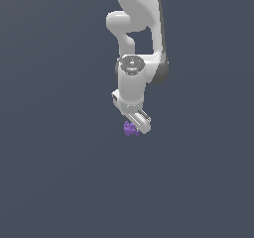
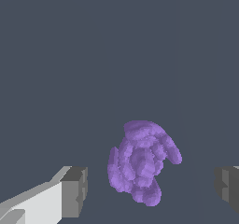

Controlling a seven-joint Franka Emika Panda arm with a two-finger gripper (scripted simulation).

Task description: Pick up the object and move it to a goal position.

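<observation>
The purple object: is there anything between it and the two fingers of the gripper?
Nothing visible. In the wrist view the purple object sits in the gap between the open fingers, with only bare floor on either side. No goal marker shows, so the onward path cannot be judged.

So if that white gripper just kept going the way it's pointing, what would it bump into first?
Probably the purple lumpy object: it lies between the open jaws of the gripper, apparently just ahead. Depth is hard to judge.
</observation>
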